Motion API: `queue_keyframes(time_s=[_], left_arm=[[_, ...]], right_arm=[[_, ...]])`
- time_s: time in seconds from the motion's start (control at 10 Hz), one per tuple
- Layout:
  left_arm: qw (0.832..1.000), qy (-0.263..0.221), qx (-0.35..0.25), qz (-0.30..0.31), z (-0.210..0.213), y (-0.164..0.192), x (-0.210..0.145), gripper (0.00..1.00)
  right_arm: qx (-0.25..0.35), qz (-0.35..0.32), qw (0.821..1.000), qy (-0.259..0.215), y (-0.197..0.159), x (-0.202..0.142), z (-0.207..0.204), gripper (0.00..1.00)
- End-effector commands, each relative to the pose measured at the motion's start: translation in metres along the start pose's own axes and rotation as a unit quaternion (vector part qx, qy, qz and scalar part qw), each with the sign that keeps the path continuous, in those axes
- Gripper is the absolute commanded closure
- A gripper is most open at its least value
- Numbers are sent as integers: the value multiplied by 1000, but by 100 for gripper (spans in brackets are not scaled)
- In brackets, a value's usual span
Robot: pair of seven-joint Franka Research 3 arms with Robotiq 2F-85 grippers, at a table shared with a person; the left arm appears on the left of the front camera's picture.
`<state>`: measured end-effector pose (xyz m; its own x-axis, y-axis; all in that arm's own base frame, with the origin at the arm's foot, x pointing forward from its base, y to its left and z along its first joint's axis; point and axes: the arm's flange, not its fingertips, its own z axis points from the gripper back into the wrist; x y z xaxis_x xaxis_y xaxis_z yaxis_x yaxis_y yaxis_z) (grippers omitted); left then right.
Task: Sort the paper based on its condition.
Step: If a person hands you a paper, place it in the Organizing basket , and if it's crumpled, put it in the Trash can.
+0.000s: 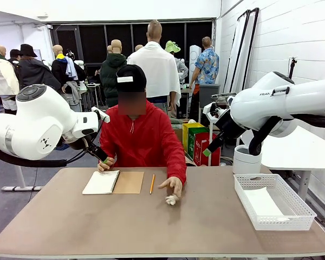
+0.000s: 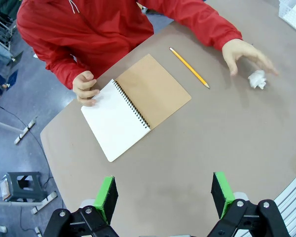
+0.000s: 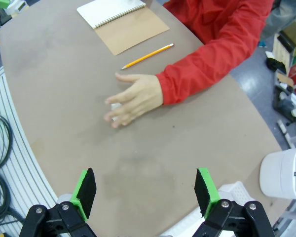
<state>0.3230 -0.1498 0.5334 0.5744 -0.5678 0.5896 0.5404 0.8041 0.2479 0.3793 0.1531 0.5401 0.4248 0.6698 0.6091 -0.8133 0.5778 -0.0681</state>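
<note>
A crumpled white ball of paper (image 1: 171,200) (image 2: 257,79) lies on the brown table just in front of the person's hand (image 1: 170,186) (image 3: 135,98); in the right wrist view that hand mostly covers it. A flat white sheet of paper (image 1: 262,203) lies inside the white mesh basket (image 1: 276,222) at the right. My left gripper (image 2: 163,195) hangs open high over the table's near left, well short of the notebook. Over the near right side my right gripper (image 3: 145,190) is open too, with nothing between its green pads (image 3: 84,190).
An open spiral notebook (image 1: 102,182) (image 2: 119,121) with a brown cover lies in front of the person, whose other hand rests on its edge. A yellow pencil (image 1: 152,183) (image 2: 189,67) (image 3: 147,56) lies beside it. A white round bin (image 1: 246,160) stands behind the basket.
</note>
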Motion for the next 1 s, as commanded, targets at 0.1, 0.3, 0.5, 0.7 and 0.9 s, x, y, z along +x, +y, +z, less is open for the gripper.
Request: queue_keyframes(time_s=[0.1,0.3,0.5,0.7,0.9], left_arm=[[1000,-1,0,-1,1,0,0,0],[1000,-1,0,-1,1,0,0,0],[1000,-1,0,-1,1,0,0,0],[1000,-1,0,-1,1,0,0,0],[1000,-1,0,-1,1,0,0,0]], right_arm=[[-1,-6,1000,-1,1,1,-1,0],[-1,-6,1000,-1,1,1,-1,0],[0,0,1000,0,0,0,0,0],[-11,27,999,25,10,11,-19,0],[-4,63,996,56,20,23,-50,0]])
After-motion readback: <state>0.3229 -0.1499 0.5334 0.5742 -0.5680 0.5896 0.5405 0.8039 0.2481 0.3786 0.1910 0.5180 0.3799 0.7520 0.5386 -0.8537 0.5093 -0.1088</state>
